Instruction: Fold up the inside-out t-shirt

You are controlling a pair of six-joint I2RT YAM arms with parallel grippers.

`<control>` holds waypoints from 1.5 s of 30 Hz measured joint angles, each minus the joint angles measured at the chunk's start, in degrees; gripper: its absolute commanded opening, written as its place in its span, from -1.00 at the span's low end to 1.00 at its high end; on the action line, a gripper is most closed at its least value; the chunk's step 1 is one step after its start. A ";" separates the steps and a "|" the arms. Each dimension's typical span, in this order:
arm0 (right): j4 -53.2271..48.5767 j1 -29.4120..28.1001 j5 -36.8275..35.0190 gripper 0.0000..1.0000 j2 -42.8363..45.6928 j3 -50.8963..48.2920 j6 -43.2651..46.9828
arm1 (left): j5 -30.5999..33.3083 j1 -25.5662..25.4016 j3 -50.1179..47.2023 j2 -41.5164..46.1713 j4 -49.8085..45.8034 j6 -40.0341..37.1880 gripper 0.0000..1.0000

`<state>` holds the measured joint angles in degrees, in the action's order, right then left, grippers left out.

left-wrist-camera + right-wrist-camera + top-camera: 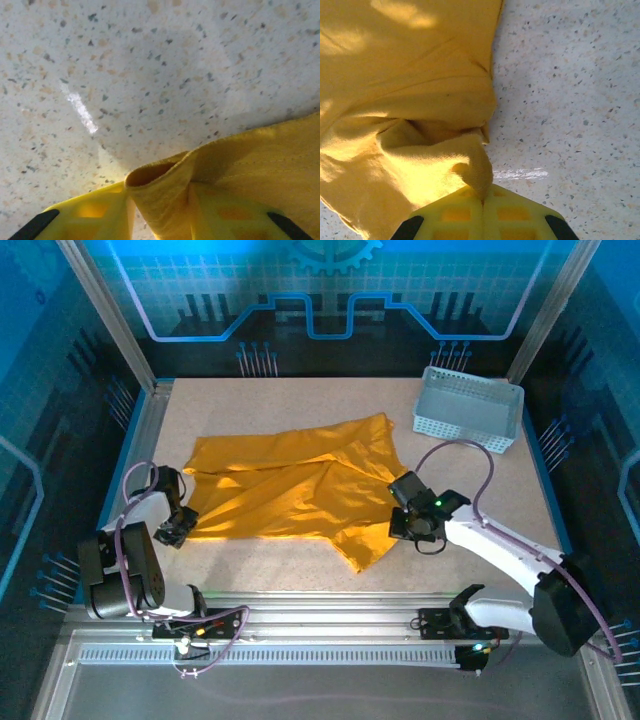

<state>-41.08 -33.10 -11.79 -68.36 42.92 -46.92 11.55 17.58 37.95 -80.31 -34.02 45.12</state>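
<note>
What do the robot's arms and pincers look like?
The left arm and right arm are white with chunky black joints, and a purplish cable loops along each. A small green light glows near the right wrist. The pincer fingers are bright yellow with square dents and black side patches.

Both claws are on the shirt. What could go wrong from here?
1. The right claw pinches just a small nub of the t-shirt edge; it may slip out on lifting.
2. The left claw has a rolled fold between its jaws, so it might lift two layers together.
</note>
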 measured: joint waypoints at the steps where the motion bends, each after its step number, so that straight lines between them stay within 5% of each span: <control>1: -0.07 0.57 -0.02 -1.00 0.66 -0.07 0.31 | 0.00 -0.11 0.00 0.04 0.26 0.11 -0.50; 11: -4.79 7.65 0.15 -1.00 7.50 4.22 5.07 | -0.90 -4.87 0.76 8.07 2.23 1.44 -0.82; 17: -5.05 9.33 2.32 -1.00 -5.29 21.49 8.59 | -1.36 -5.81 8.15 5.01 2.14 3.02 -0.81; 34: -9.51 15.93 3.48 -1.00 -47.69 69.79 16.02 | -2.89 -5.66 39.12 -24.87 1.55 6.10 -0.77; 39: -11.56 16.04 3.45 -0.92 -56.61 79.25 16.90 | -2.84 -5.09 43.47 -29.24 0.81 5.95 -0.46; 41: -12.81 16.04 3.43 -0.46 -59.82 83.23 17.38 | -3.04 -4.59 45.62 -31.34 -0.17 5.84 0.01; 45: -14.01 16.24 3.15 -0.11 -64.92 88.43 17.59 | -3.69 -3.41 48.13 -35.19 -0.85 5.38 0.33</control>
<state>-55.09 -16.86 -8.64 -133.27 131.35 -29.32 7.86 14.17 86.08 -115.50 -34.87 50.50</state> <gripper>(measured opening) 0.388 0.620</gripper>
